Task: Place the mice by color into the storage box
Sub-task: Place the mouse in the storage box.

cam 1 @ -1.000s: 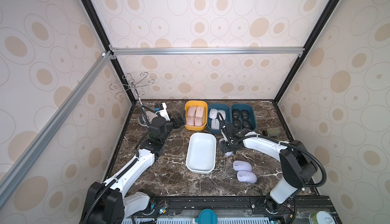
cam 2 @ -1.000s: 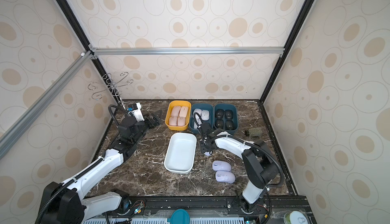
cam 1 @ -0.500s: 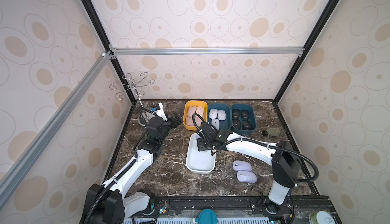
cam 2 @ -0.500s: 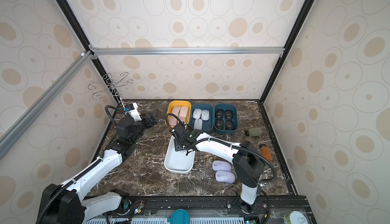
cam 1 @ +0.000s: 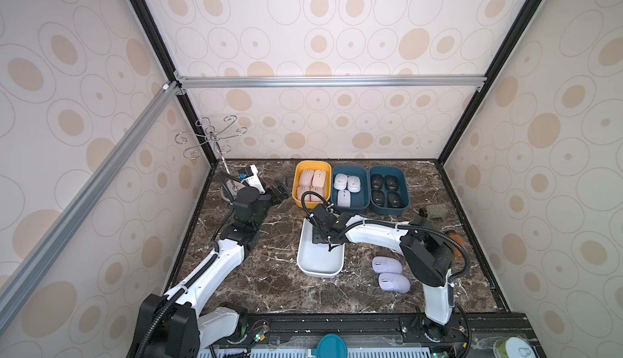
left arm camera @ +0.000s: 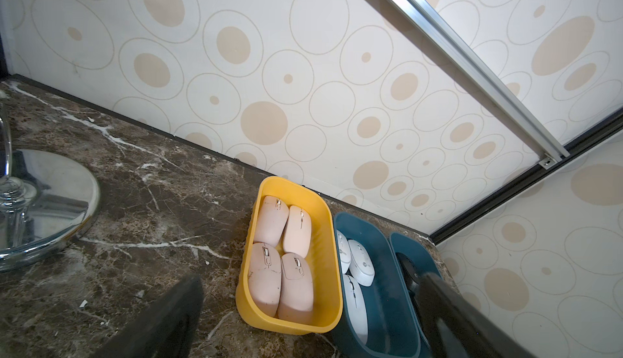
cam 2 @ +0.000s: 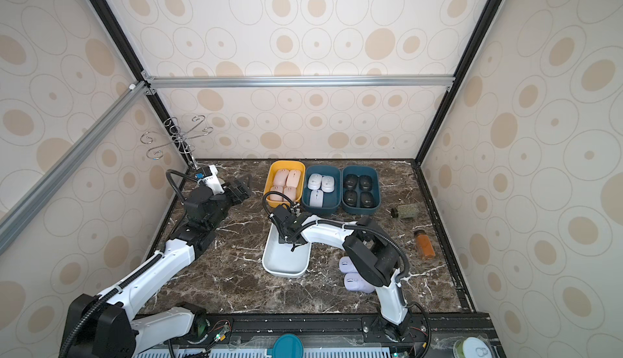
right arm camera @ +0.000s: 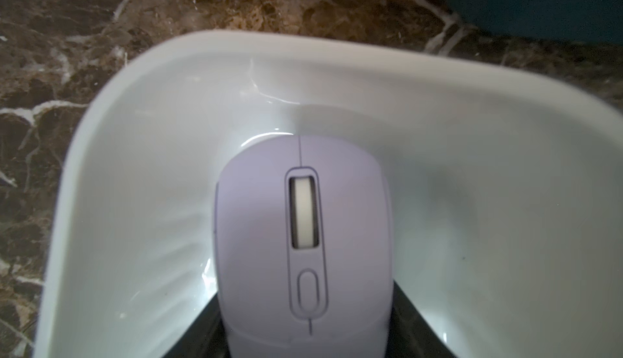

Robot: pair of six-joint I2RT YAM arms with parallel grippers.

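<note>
- The left gripper (cam 1: 280,192) hangs at the far left of the table, short of the yellow box (cam 1: 295,187). Its fingers are spread wide with nothing between them, and it is the arm farther from the job.
- The yellow box holds four pink mice (cam 1: 312,184), two by two and all lengthwise.
- The white box (cam 1: 320,265) lies nearer the arms, just in front of the yellow box, with its long side running front to back.
- The right gripper (cam 1: 324,238) reaches down into the far end of the white box.
- Its fingers clamp the rear flanks of a lavender mouse (right arm camera: 303,238).
- The mouse lies along the box's length, wheel end toward the end wall and apart from it.
- I judge it needs only lowering and letting go, though I cannot tell whether it touches the floor.
- The rest of the white box is bare.
- The middle blue box (cam 1: 358,202) holds three white mice (cam 1: 340,181), with one corner free.
- The end blue box (cam 1: 387,167) holds four black mice (cam 1: 377,181).
- Two loose lavender mice (cam 1: 386,266) lie side by side on the table, right of the white box and near the right arm.
</note>
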